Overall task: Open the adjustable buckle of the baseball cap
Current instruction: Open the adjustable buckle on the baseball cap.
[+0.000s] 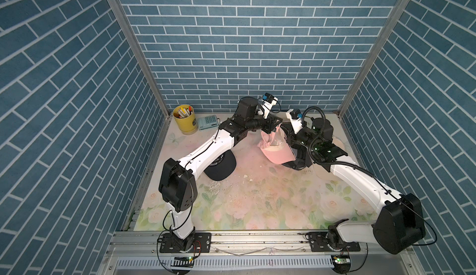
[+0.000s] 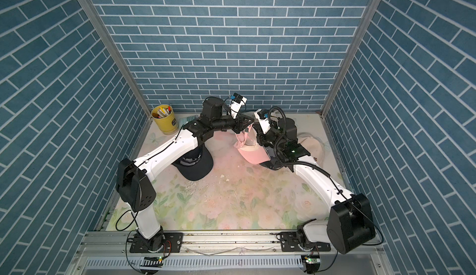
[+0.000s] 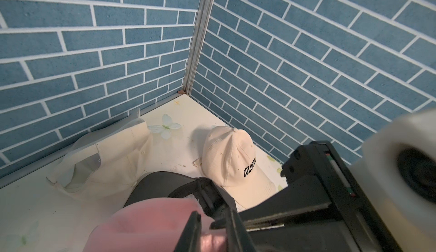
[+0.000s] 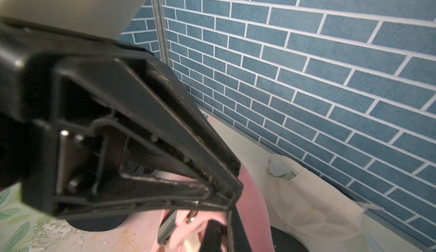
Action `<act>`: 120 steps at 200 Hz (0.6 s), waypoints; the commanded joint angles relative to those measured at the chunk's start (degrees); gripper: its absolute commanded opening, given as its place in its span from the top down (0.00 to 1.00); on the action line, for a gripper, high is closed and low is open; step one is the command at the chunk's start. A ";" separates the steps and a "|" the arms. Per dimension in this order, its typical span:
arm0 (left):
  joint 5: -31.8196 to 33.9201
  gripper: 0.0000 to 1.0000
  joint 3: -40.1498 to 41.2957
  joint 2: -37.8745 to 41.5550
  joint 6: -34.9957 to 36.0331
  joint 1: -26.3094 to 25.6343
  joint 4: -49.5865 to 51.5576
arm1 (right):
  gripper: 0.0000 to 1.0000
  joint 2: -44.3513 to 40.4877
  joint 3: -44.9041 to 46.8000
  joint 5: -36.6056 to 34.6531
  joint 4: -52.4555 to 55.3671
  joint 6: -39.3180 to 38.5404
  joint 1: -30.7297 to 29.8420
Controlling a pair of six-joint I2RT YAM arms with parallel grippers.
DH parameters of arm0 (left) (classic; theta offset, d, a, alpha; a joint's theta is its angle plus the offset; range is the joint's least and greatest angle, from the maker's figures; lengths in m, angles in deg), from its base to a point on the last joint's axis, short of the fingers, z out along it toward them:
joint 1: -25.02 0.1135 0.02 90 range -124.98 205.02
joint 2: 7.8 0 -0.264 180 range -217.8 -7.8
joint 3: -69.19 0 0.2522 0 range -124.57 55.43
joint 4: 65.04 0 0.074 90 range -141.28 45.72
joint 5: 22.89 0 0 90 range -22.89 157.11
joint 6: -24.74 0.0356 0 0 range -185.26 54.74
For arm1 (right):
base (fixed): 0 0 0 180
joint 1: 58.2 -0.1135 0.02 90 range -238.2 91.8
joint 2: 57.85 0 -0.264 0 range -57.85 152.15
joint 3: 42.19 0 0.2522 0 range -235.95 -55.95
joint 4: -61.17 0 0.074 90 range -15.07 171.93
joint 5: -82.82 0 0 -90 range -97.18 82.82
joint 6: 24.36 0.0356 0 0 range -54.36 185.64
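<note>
Cup [image 1: 184, 122], back left corner of tabletop [image 1: 257, 196]: holds pens [image 1: 183, 112]; calculator [image 1: 208, 123] just beside it. Pink cap [image 1: 277, 152] hangs above the tabletop at back, left pincer [image 1: 271, 129] still closing and right pincer [image 4: 236, 191] closed on it. Left arm partly covers black cap [image 1: 221, 167]; cream caps [image 3: 232, 158] lie back right.

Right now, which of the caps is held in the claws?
The pink cap: it alone is gripped and raised, while the dark cap and the cream COLORADO cap lie on the table.

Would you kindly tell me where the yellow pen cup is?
In both top views the yellow pen cup stands in the far left corner of the table, beside the calculator.
</note>
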 commanded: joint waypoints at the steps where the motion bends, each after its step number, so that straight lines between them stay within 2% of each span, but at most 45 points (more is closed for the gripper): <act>1: 0.85 0.84 0.37 2.04 0.68 0.08 0.49 | 0.99 -1.52 0.00 -1.47 -2.87 -3.01 -0.21; 44: 2.18 1.00 0.77 2.52 1.38 0.15 1.44 | 1.00 -1.21 -0.12 -3.41 -2.80 -3.05 -0.14; 88: 6.00 1.00 0.94 5.22 3.12 0.61 1.89 | 1.00 0.05 0.03 -7.89 -3.65 -0.90 -0.07; 120: 10.23 1.00 3.58 7.69 1.45 0.91 -1.02 | 1.00 1.30 -0.75 -9.41 -3.95 2.34 -0.08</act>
